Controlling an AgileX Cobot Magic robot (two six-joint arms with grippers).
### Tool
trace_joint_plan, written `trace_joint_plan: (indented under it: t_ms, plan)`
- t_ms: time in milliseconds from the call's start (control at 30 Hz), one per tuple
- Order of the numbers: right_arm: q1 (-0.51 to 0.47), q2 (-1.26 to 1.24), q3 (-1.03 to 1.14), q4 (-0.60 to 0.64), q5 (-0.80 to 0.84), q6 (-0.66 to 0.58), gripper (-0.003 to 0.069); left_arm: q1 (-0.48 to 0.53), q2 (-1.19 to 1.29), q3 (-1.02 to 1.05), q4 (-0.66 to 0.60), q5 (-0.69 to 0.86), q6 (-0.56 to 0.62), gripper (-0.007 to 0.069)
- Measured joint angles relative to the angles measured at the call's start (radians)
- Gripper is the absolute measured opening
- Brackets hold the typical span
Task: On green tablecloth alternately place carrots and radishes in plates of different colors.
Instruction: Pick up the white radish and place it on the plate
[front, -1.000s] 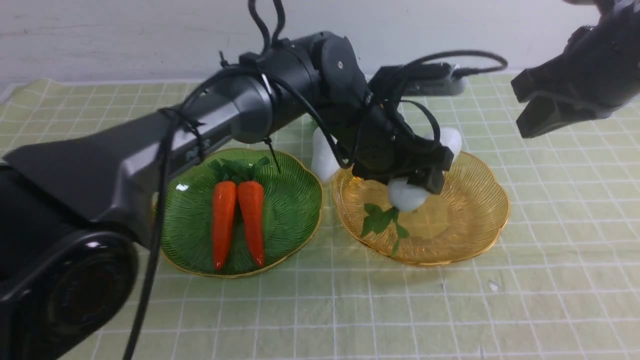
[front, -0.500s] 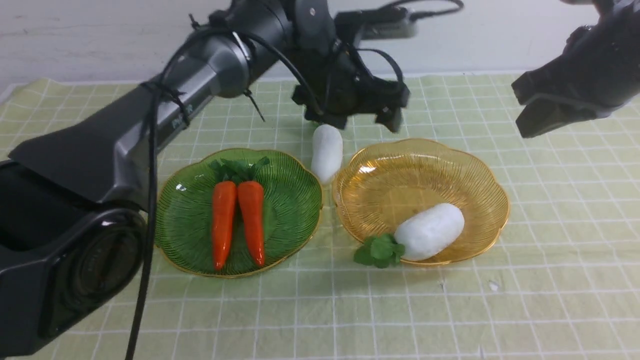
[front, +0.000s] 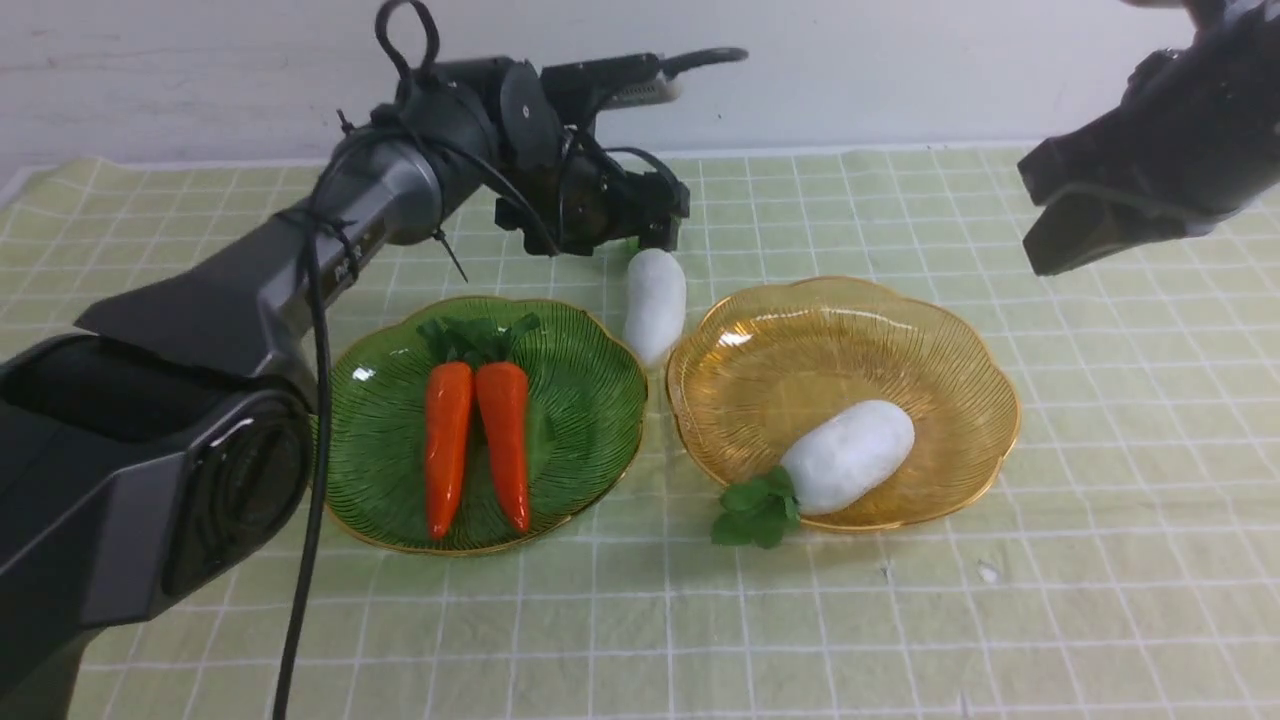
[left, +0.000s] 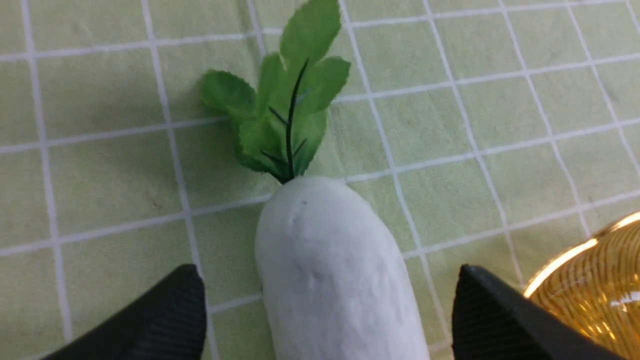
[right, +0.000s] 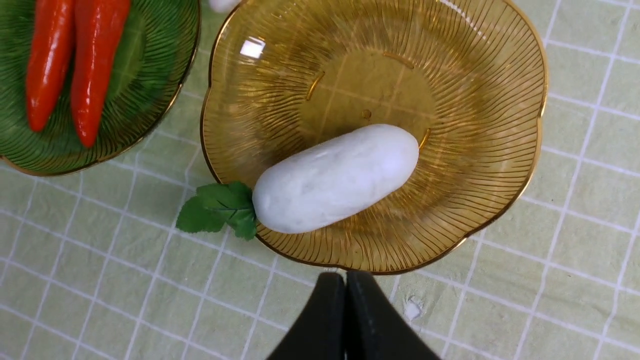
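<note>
Two orange carrots (front: 446, 440) (front: 503, 440) lie side by side in the green plate (front: 595, 410). One white radish (front: 848, 457) rests in the amber plate (front: 900, 340), its leaves hanging over the near rim. The other radish (front: 655, 303) (left: 330, 280) lies on the green tablecloth (front: 1100, 500) behind the gap between the plates. My left gripper (front: 590, 238) (left: 327, 272) stands open over this radish's leafy end, one finger on each side with cloth showing between. My right gripper (front: 1050, 250) (right: 345, 276) hangs shut and empty, high at the right, near the amber plate (right: 500, 165).
The left arm (front: 250, 290) stretches across the left side, above the cloth and the green plate's far-left edge. A pale wall (front: 900, 80) bounds the cloth at the back. A small white speck (front: 987, 572) lies on the cloth in front of the amber plate.
My left gripper let go of the radish in the amber plate, opened, and moved back and left to the second radish. The released radish settled near the plate's front rim. The right arm stayed still.
</note>
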Motion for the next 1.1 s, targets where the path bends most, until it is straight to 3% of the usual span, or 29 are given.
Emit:
trace_joint_plan:
  t_ms: [467,667,800,1000,1100]
  plan:
    - [0.000,0.000,0.000,0.001,0.000,0.000,-0.0015,-0.006,0.066,0.000,-0.013,-0.011,0.008,0.0600]
    - [0.000,0.000,0.000,0.001,0.000,0.000,-0.0015,-0.007,0.069,-0.005,-0.016,-0.009,0.005,0.0516]
    - [0.000,0.000,0.000,0.005,0.000,0.000,-0.0015,-0.007,0.081,-0.079,-0.001,0.029,0.005,0.0509]
    - [0.000,0.000,0.000,0.019,0.000,0.000,-0.0015,-0.003,0.072,-0.303,0.009,0.184,0.006,0.0509]
    - [0.000,-0.005,0.000,0.021,0.000,0.001,-0.0015,0.000,0.046,-0.431,-0.026,0.381,0.011,0.0509]
